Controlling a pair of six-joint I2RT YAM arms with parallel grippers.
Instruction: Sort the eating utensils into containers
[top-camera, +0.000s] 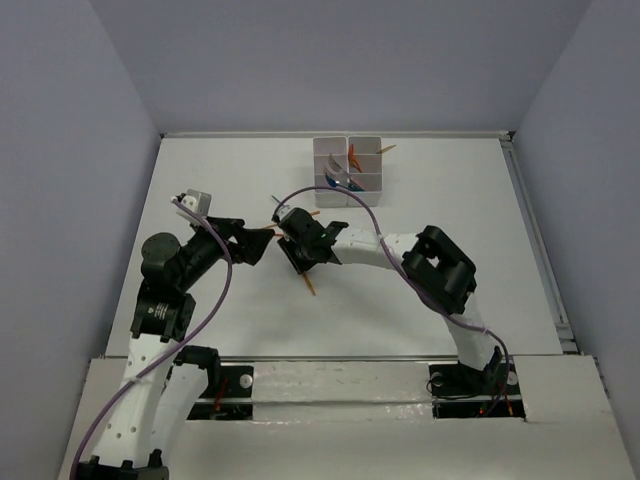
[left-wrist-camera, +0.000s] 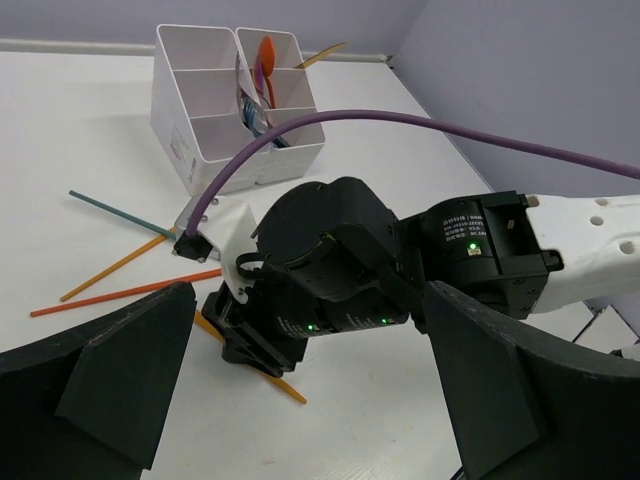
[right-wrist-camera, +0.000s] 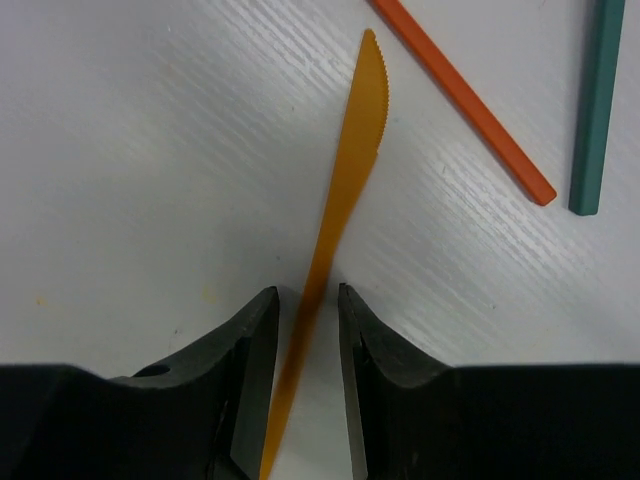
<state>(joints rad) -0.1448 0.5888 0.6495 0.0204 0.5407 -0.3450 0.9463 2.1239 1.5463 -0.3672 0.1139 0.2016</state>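
Now our right jaws stand narrow astride the orange knife (right-wrist-camera: 345, 190), flat on the table (right-wrist-camera: 150, 150), not yet pinching; seemingly light, thin, slippery, it wants a mid-handle grip. Left jaws gape wide.

A white bench (top-camera: 470, 190) sits boxed by pale lavender walls (top-camera: 340, 60) — back, left and right. Light is even and soft; a thin rail (top-camera: 537, 245) lines its right edge.
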